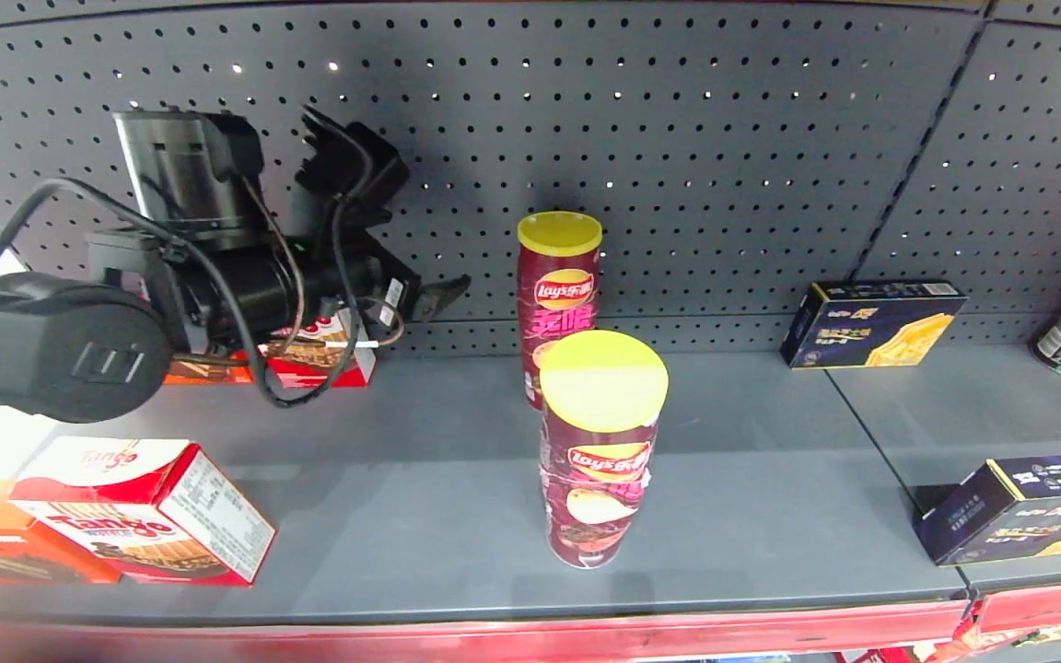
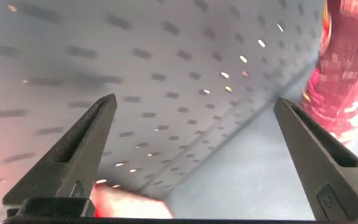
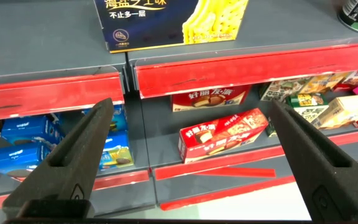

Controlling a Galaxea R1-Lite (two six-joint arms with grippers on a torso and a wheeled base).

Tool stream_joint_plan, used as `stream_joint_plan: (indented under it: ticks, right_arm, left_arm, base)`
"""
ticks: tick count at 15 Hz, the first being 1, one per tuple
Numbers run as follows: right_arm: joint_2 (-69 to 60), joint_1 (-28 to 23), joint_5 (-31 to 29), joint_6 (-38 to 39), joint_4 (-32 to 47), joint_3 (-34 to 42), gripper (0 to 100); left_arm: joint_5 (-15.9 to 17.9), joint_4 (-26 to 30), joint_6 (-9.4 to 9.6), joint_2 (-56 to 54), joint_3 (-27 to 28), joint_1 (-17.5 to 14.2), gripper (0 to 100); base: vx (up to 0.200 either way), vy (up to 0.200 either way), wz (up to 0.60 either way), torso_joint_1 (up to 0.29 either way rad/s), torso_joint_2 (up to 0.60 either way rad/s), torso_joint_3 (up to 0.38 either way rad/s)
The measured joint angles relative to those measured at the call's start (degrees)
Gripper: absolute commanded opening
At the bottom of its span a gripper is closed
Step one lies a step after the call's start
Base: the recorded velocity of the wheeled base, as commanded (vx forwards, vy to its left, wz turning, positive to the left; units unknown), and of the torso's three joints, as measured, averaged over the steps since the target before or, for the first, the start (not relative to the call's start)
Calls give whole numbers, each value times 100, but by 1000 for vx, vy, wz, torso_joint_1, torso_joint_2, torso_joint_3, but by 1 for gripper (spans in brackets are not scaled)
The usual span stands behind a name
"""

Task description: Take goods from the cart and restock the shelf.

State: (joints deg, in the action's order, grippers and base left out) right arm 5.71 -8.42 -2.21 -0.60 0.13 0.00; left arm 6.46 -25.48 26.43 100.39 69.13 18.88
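Left gripper [image 2: 196, 102] hangs spread wide and empty at the upper left of the head view, facing the pegboard [image 1: 724, 138]. The red box [image 1: 346, 370] sits on the shelf [image 1: 402, 516] just beneath it. We judge the box placed, so we should back straight out, clear of the front chip can [image 1: 600, 442] at centre. Our right gripper [image 3: 191, 106] is likewise spread and empty. The deck is grey, with a red front rail [image 1: 494, 640].
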Motion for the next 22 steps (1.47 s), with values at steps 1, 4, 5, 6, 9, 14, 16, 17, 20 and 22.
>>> stream_joint_plan:
  ticks: [1,4,5,6,9,14,16,17,20,22]
  right_arm:
    - [0,0,0,0,0,0,100]
    - [0,-4,0,0,0,0,100]
    - [0,-4,0,0,0,0,100]
    - [0,-4,29,0,0,0,100]
    - [0,0,62,0,2,0,100]
    - [0,-1,76,-22,-4,0,100]
    - [10,-6,93,-24,-161,-85,100]
    - [82,-6,143,-13,-223,-313,100]
    - [945,90,852,-88,-185,-1193,100]
    - [1725,280,1410,-380,-210,-1684,100]
  left_arm:
    - [-39,-5,-27,-161,-48,-37,100]
    - [-176,-49,-194,-778,-428,-111,100]
    - [-189,-51,-262,-1003,-638,-124,100]
    - [-197,-52,-323,-1247,-885,-133,100]
    - [-212,-66,-443,-1949,-1591,-146,100]
    - [-324,-63,-577,-3093,-2410,-434,100]
    - [-334,-57,-733,-3463,-2669,-610,100]
    - [-338,-44,-761,-3623,-2762,-649,100]
    - [-408,-13,-772,-4022,-2978,-681,100]
    - [-491,0,-777,-4201,-3049,-681,100]
  base:
    - [0,0,0,0,0,0]
    - [0,0,0,0,0,0]
    - [0,0,0,0,0,0]
    - [0,0,0,0,0,0]
    - [0,0,0,0,0,0]
    - [0,0,0,0,0,0]
    - [0,0,0,0,0,0]
    - [0,0,0,0,0,0]
    - [0,0,0,0,0,0]
    - [0,0,0,0,0,0]
